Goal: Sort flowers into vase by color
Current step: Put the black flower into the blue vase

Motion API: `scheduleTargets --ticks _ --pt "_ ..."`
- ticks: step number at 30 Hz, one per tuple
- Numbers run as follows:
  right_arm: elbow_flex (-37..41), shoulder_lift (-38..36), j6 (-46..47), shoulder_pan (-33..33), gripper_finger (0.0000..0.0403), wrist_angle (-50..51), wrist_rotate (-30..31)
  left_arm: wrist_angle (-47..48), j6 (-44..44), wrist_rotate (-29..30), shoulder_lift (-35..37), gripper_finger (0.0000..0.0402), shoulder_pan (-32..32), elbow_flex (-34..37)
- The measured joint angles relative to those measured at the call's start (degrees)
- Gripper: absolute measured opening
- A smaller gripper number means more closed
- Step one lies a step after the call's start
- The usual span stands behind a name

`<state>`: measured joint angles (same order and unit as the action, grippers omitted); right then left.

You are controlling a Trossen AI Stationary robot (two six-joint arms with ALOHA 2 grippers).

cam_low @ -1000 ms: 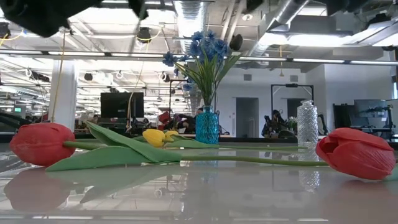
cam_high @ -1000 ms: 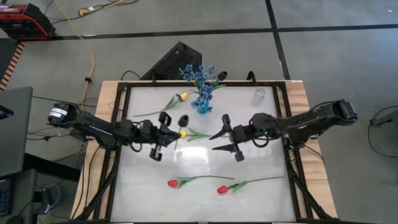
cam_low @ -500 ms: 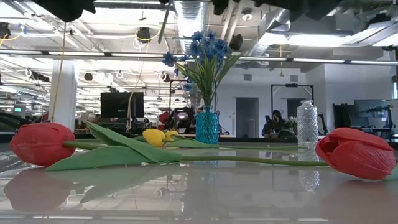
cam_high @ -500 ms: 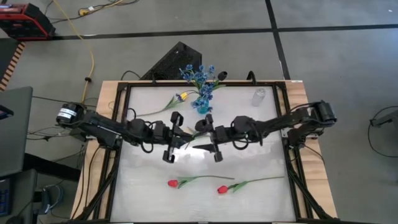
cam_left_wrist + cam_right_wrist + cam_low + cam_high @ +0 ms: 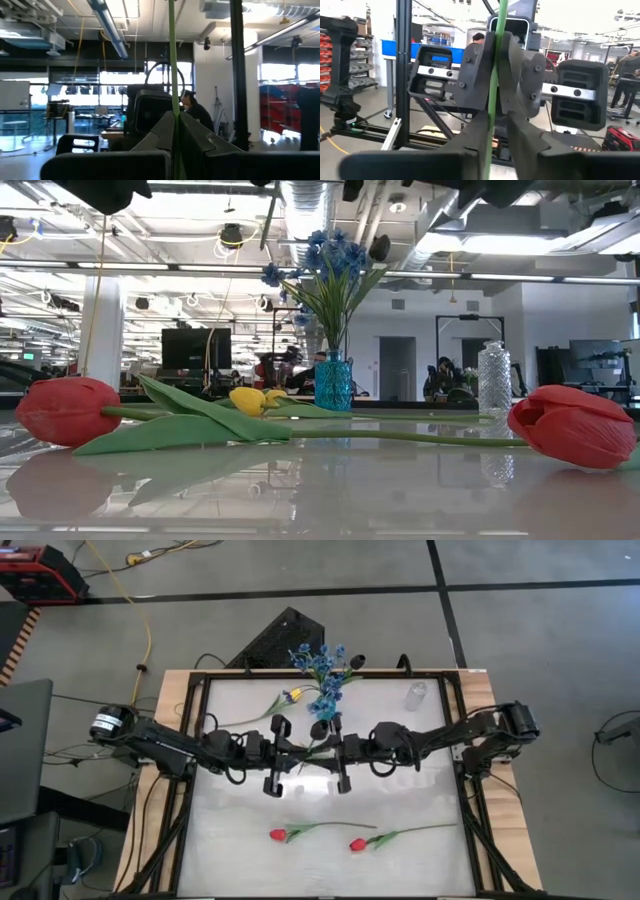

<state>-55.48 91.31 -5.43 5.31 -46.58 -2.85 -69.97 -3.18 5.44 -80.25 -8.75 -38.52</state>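
Note:
Both grippers meet above the table's middle, at the thin green stem of one dark-bud flower (image 5: 319, 728). My left gripper (image 5: 298, 751) comes from the left, my right gripper (image 5: 322, 751) from the right, tips nearly facing. The blue vase (image 5: 325, 712) near the far edge holds blue sprays (image 5: 330, 255) and a dark bud (image 5: 378, 247). One yellow tulip (image 5: 292, 695) lies left of that vase. Two red tulips (image 5: 278, 834) (image 5: 357, 844) lie near the near edge. The low view shows a second yellow tulip (image 5: 250, 400) lying on the table. My left gripper pinches the dark-bud flower's stem (image 5: 173, 102) between its two fingers, level from the table's left, fingers across the stem. The flower is lifted clear, its bud toward the far edge. My right gripper is closing on the same stem (image 5: 493, 107) between its two fingers, level from the table's right, right beside the left gripper's fingers (image 5: 479, 65). Its fingers lie across the stem.
A clear glass vase (image 5: 415, 695) stands near the far right corner, seen also in the low view (image 5: 493, 378). A dark frame (image 5: 190, 740) runs around the white table top. People and desks show in the room beyond.
My right gripper has moved toward the table's left, up to my left gripper, and is closing on the stem. My left gripper has carried the flower a little toward the right; the dark bud now sits farther right and nearer the blue vase.

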Motion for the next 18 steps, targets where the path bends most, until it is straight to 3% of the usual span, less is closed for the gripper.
scheduleTargets --ticks 7,18 --pt "0.0 0.0 -0.1 -0.5 0.0015 0.7 -0.4 0.5 -0.3 1.3 0.0 0.0002 0.0 0.0" --pt "0.0 -6.6 0.9 -1.1 0.0019 19.8 -1.2 17.2 -1.2 1.5 6.0 0.0002 0.0 0.0"
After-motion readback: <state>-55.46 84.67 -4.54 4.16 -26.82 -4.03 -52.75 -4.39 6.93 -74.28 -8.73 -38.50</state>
